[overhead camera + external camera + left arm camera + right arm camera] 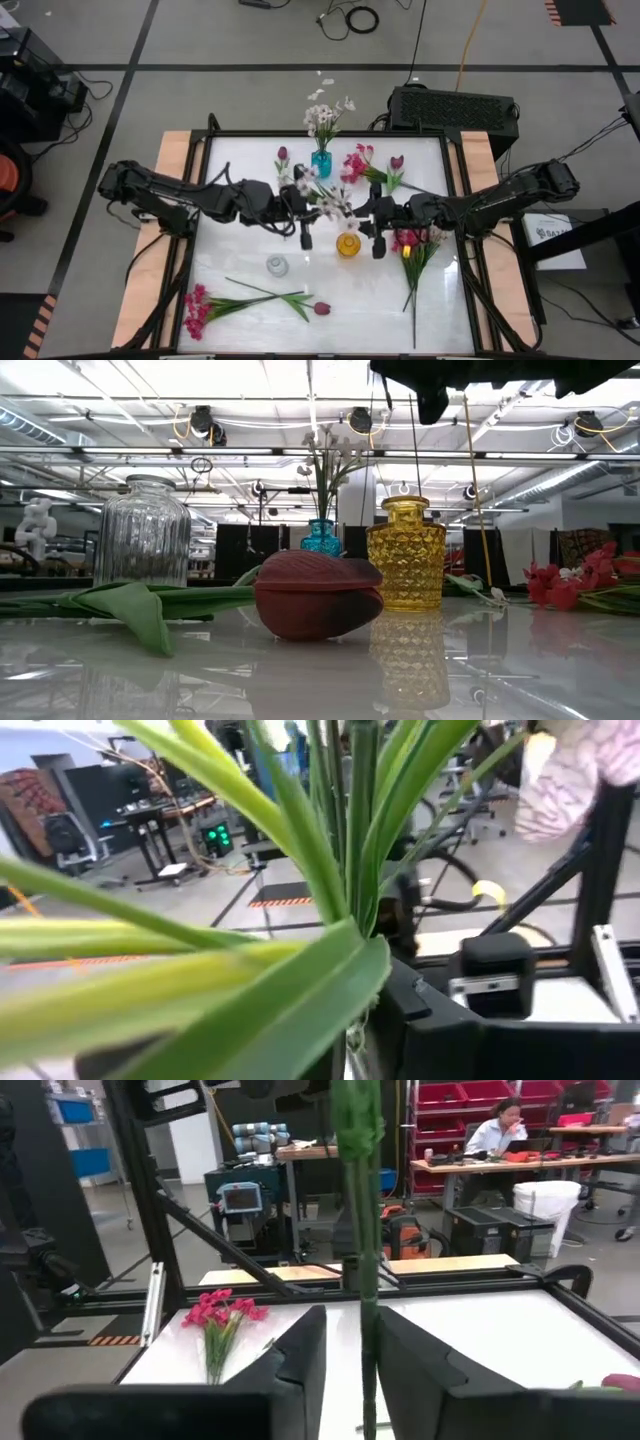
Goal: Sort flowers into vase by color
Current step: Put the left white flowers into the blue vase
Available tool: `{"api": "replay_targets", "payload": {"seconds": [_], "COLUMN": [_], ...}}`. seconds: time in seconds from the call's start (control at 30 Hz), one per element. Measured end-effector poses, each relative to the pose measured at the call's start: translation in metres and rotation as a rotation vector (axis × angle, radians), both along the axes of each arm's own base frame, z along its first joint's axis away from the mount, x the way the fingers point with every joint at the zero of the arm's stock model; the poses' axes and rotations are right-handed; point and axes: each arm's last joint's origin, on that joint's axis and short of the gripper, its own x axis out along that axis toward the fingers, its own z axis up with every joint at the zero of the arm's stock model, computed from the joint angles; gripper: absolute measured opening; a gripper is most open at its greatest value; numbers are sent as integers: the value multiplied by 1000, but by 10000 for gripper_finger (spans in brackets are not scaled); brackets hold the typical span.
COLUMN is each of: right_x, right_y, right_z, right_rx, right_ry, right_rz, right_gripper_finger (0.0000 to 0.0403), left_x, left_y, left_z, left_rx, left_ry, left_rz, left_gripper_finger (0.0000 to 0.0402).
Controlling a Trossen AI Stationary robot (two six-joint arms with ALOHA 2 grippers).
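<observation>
A spray of small white-pink blossoms on a long green stem is held in the air between my two arms, over the middle of the table. Its thin stem hangs straight down toward the mouth of the yellow vase. My left gripper reaches in from the left, with leaves and stem filling its wrist view. My right gripper comes level from the right and is open. One finger stands on each side of the upright stem, with a gap showing beside it. My left gripper holds the white-pink flower by its stem among the long leaves, coming level from the table's left. The leaves hide the fingers and the place of contact. The flower stands roughly upright, lifted clear, with its blossoms above and its stem hanging below.
The yellow vase stands mid-table, a clear vase to its left, and a blue vase with white flowers farther back. Magenta clusters and maroon tulips lie on the table.
</observation>
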Motion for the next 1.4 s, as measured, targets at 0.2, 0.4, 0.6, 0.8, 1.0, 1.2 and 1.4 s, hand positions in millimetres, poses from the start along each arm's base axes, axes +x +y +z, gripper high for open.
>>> {"api": "replay_targets", "payload": {"seconds": [0.2, 0.4, 0.6, 0.8, 1.0, 1.2, 1.4], "right_x": [-6, -11, -12, -12, -12, -11, -11], "right_y": [-3, -5, -5, -5, -6, -8, -9], "right_z": [1, 4, 5, 3, 3, 3, 3], "right_rx": [-9, -6, -4, -9, -17, -17, -17], "right_ry": [48, 51, 56, 74, 77, 77, 76], "right_rz": [-84, -115, -108, -108, -113, -120, -123], "right_gripper_finger": [121, 152, 162, 161, 160, 160, 160], "left_x": [-25, -46, -55, -72, -83, -89, -83], "left_y": [27, 55, 90, 128, 151, 161, 164], "left_z": [15, 23, 10, -20, -51, -71, -85], "left_rx": [53, 52, 33, -57, -82, -140, -161], "left_ry": [64, 122, 96, -55, -151, -182, -201], "left_rz": [73, 160, 243, 198, 216, 199, 197], "left_gripper_finger": [20, 21, 21, 21, 21, 21, 21]}}
